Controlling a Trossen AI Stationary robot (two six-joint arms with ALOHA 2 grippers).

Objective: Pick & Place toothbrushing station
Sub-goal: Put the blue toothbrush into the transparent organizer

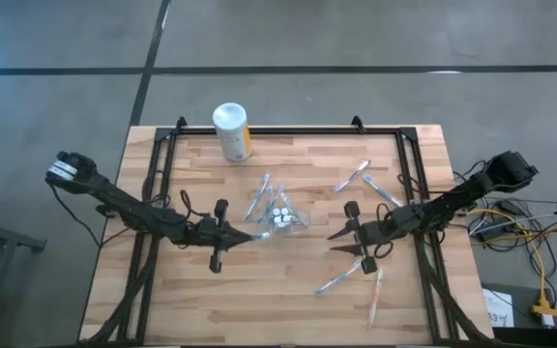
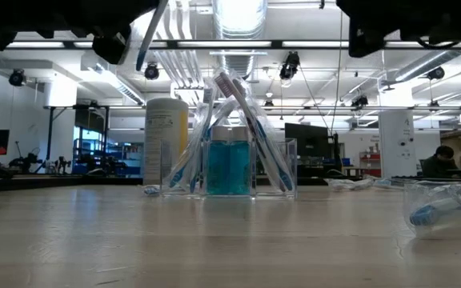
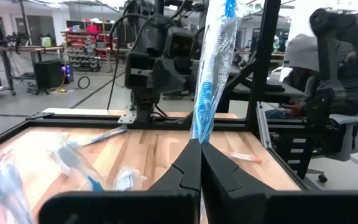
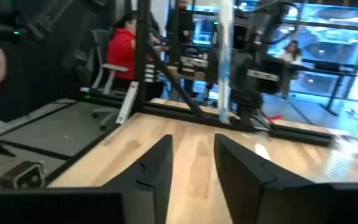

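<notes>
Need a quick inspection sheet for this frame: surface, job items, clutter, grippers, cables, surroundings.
Surface: wooden table inside a black frame, no spills seen.
Job's things: clear cup mid-table holding teal tubes and leaning toothbrushes; loose wrapped toothbrushes lie toward the right side and near edge.
Clutter: white canister with yellow label at the far edge.
Grippers: left gripper shut on a wrapped toothbrush, just left of the cup; right gripper open, empty, right of the cup.
Cables: yellow and black cables off the table's right edge.
Surroundings: lab with desks and monitors; a seated person in red beyond the table.
</notes>
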